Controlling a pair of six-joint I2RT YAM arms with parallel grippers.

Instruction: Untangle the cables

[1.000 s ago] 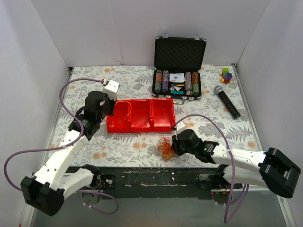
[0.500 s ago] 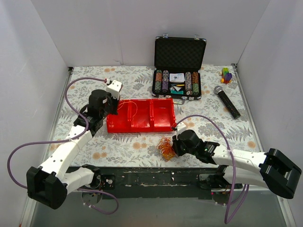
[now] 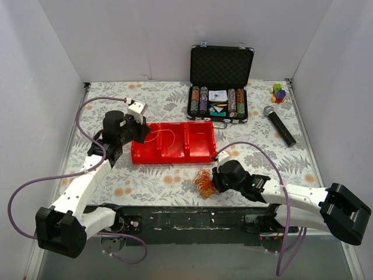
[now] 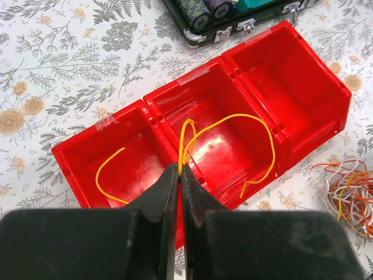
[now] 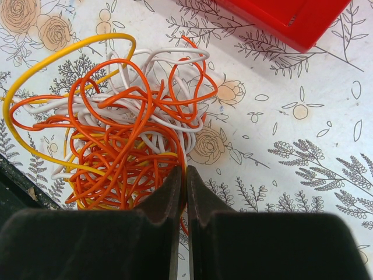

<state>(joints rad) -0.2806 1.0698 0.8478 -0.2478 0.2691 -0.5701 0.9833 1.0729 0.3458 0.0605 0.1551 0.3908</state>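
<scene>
My left gripper (image 4: pixel 179 172) is clamped shut on a yellow strand (image 4: pixel 232 118), its two black fingers (image 4: pixel 160 201) pressed together with the wire pinched at their tips. I hold it in the air well above the red tray (image 4: pixel 317 125), over the back of the left compartment. From the pinch, one end of the strand curves down into the left compartment. The other end rises in a wide loop across the middle compartment and comes down toward its front, left of the centre. From above, my left gripper (image 3: pixel 141 135) sits at the left end of the tray (image 3: pixel 175 156).

My right gripper (image 5: pixel 183 174) is closed as well, nipping orange wire at the near edge of the cables (image 5: pixel 122 137), a loose clump of orange, white and yellow loops lying on the floral table cloth (image 5: pixel 303 146). One big yellow loop arches round the clump's outer side. The cables (image 3: pixel 203 183) lie in front of the tray's right end, near it but apart, and close to the table's near edge, with my right gripper (image 3: pixel 214 179) at their right side.

Behind the tray stands an open black case (image 3: pixel 221 67) of poker chips, with a microphone (image 3: pixel 280 126) to its right and a small coloured block toy (image 3: pixel 279 92) in the far right corner
</scene>
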